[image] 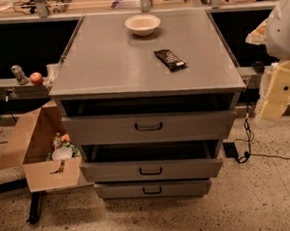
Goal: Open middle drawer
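The grey cabinet [145, 57] stands in the middle of the view with three drawers. The middle drawer [189, 167] is the second one, with a small dark loop handle [150, 171]. Its front stands out from the cabinet, with a dark gap above it. The top drawer [196, 123] also stands out a little. The bottom drawer [180, 187] sits furthest back. My arm is at the right edge, white above and cream below. The gripper [272, 108] hangs there, to the right of the cabinet and higher than its top, apart from every drawer.
A white bowl [143, 24] and a dark snack packet [169, 59] lie on the cabinet top. An open cardboard box [39, 171] with items stands at the left. An apple [36, 78] sits on a left ledge. A cable and adapter [231, 149] lie at the right.
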Available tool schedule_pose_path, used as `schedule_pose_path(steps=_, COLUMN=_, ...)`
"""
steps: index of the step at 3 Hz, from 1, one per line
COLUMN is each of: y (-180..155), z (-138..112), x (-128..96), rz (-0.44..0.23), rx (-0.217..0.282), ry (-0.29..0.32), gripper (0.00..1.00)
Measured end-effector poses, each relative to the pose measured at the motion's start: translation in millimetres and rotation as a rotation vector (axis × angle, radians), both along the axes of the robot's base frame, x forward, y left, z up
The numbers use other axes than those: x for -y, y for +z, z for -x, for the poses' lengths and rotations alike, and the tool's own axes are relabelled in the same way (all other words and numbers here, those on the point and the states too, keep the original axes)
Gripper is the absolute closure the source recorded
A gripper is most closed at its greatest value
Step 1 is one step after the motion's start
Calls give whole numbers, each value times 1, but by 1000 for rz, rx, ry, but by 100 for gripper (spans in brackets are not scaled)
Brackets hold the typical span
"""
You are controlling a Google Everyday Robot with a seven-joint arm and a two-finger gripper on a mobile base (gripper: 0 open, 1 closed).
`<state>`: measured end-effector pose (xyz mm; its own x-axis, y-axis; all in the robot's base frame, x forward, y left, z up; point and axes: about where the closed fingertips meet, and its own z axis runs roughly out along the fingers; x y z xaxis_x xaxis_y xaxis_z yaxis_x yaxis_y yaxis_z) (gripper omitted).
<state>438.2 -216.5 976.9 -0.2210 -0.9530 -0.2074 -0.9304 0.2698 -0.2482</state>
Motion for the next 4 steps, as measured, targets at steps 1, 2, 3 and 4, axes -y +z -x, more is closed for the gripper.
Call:
schedule_pose_path(steps=1, y=0, z=0, x=0, rz=0, rx=0, ry=0, gripper=0)
schedule_pose_path(steps=2, y=-28, z=-1, x=-5, rz=22, rx=-14, ry=20, gripper=0)
schedule_pose_path(steps=3, y=-121, z=0, x=-35, rz=50, rx=-65, ry=129, gripper=0)
schedule_pose_path(steps=4, y=-191, z=9, x=-57, rz=54, rx=-126, ry=200, gripper=0)
